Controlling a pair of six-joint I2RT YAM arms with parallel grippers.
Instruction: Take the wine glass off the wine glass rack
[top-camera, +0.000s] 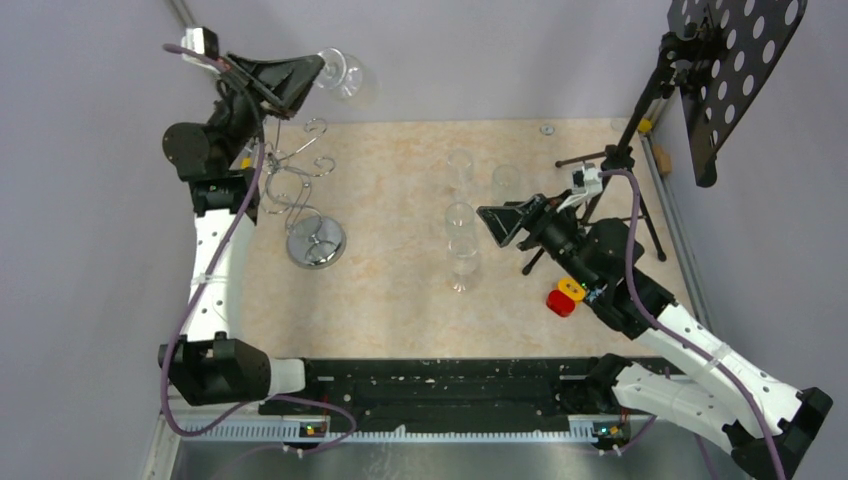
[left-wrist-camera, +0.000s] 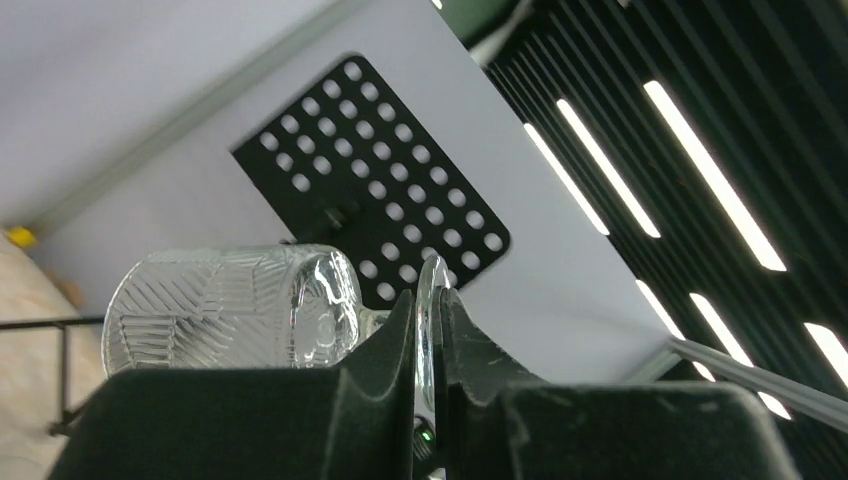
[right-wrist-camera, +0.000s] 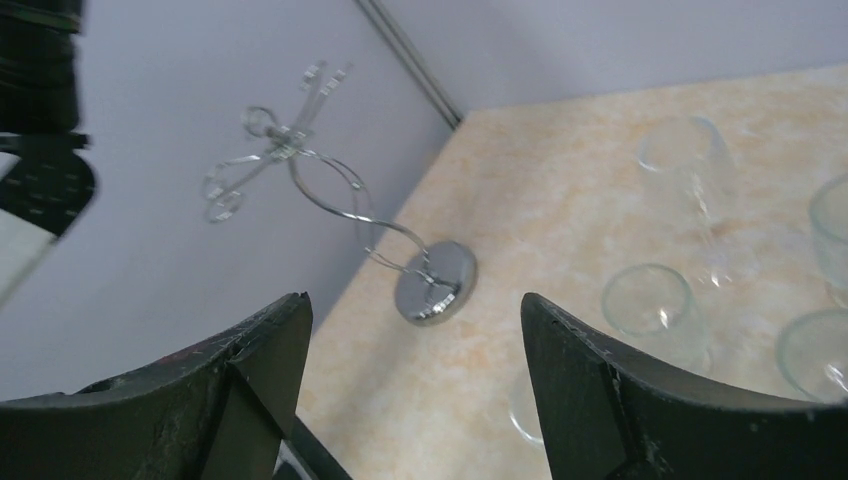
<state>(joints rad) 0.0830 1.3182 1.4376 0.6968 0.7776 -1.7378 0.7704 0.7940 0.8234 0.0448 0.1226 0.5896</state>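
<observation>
While the wine glass (top-camera: 341, 72) is being held clear of the wine glass rack (top-camera: 300, 185), it is being gripped by the left gripper (top-camera: 312, 70), whose jaws are being kept closed on the thin round foot of the glass. From the top camera, the glass is being seen at about one o'clock from the rack's upper curls, apart from every wire arm and raised near the far edge of the table (top-camera: 400, 310). In the left wrist view the glass is being shown lying on its side. It is clear, its bowl is cut with hatched, slanting lines, and its foot is being pinched edge-on between the dark fingers (left-wrist-camera: 380, 370). The rack, of shiny chrome wire with curled loops and a round mirrored base, is being left standing at nine o'clock on the table. Five clear glasses (top-camera: 460, 222) are being left upright near the centre. At three o'clock from them the right gripper (top-camera: 495, 226) is being held wide open.
</observation>
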